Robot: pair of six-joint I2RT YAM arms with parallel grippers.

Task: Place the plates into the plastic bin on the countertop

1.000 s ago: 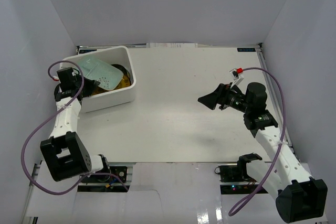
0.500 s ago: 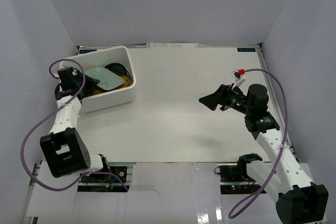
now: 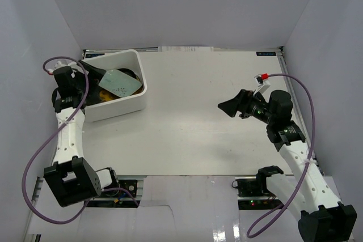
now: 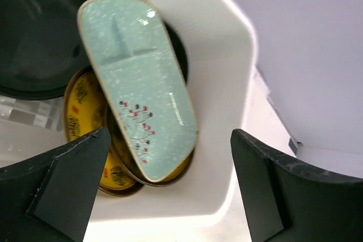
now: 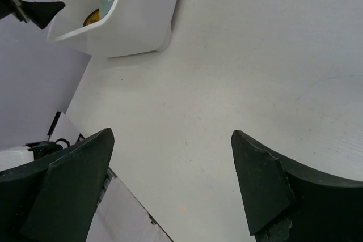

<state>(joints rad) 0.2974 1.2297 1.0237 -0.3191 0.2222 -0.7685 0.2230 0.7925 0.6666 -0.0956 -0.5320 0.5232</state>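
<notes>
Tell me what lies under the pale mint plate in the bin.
Gold plates show beneath the mint plate, rims peeking out at one end; a black plate lies by the other end. Anything under its middle is covered.

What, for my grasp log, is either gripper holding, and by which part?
Nothing is held. The left gripper and right gripper are open and empty; the pale mint rounded-rectangular plate lies free in the white plastic bin.
</notes>
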